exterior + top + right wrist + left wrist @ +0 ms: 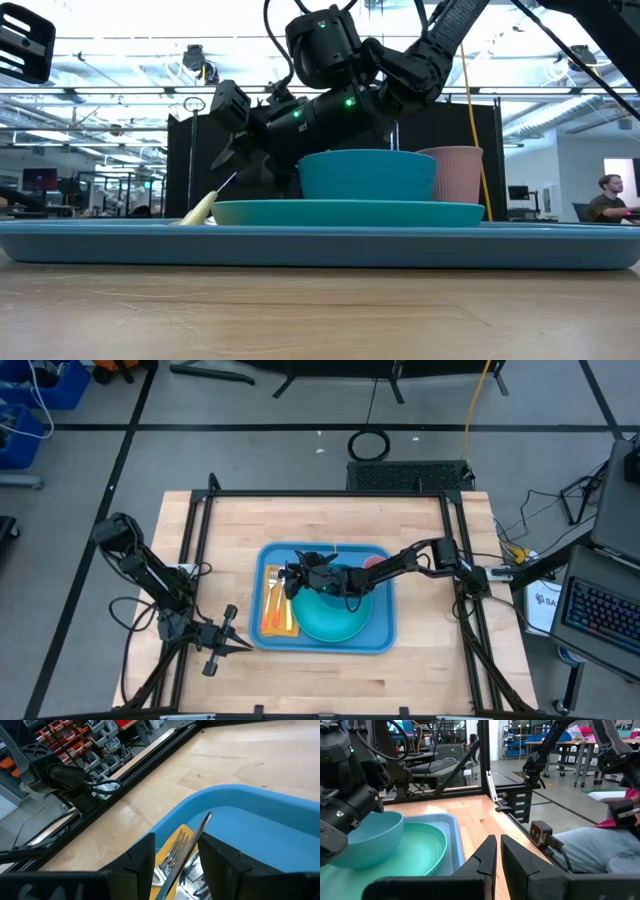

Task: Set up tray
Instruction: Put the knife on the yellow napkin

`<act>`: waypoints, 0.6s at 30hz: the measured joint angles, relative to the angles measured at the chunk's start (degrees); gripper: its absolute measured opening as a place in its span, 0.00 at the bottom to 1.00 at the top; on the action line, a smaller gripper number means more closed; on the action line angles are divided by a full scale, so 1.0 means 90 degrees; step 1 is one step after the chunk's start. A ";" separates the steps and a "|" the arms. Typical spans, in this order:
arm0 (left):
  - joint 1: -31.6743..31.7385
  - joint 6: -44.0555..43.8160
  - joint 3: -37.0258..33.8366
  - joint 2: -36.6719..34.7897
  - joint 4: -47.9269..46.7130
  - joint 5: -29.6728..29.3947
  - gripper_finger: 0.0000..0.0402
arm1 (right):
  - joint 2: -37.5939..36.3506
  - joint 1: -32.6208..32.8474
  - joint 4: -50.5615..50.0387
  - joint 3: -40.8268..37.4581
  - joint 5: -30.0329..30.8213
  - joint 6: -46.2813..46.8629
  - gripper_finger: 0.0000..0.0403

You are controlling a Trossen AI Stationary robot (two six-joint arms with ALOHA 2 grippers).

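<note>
Tray (380, 635) central on table (420, 540); loaded.
Plate (335, 622), bowl (368, 175), pink cup (458, 172), napkin (272, 612) aboard. Right gripper (176, 851) over napkin, jaws apart astride knife (175, 854). Left gripper (498, 857) off tray, jaws together.

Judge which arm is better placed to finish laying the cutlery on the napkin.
The right. Its pincer hangs open over the napkin in the tray, straddling the knife. The left pincer is shut, parked above bare table beside the tray.

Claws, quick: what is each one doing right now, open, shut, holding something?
Left claw: shut, empty, beside the tray.
Right claw: open around a knife over the napkin.
</note>
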 joint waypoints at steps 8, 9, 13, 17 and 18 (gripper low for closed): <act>0.0001 -0.0022 0.0000 0.0000 -0.0024 0.0010 0.08 | -0.0007 -0.0005 0.0238 0.0000 0.0156 -0.0168 0.35; -0.0001 -0.0022 0.0000 0.0000 -0.0024 0.0013 0.08 | -0.0007 -0.0005 0.0226 0.0000 0.0178 -0.0170 0.35; 0.0002 -0.0026 0.0000 0.0000 -0.0024 0.0017 0.08 | -0.0007 -0.0017 0.0176 0.0000 0.0191 -0.0192 0.35; -0.0001 -0.0046 0.0000 0.0000 -0.0029 0.0017 0.08 | -0.0007 -0.0017 0.0149 0.0000 0.0193 -0.0195 0.33; -0.0001 -0.0045 0.0000 0.0000 -0.0031 0.0017 0.08 | -0.0007 -0.0017 0.0146 0.0000 0.0196 -0.0195 0.33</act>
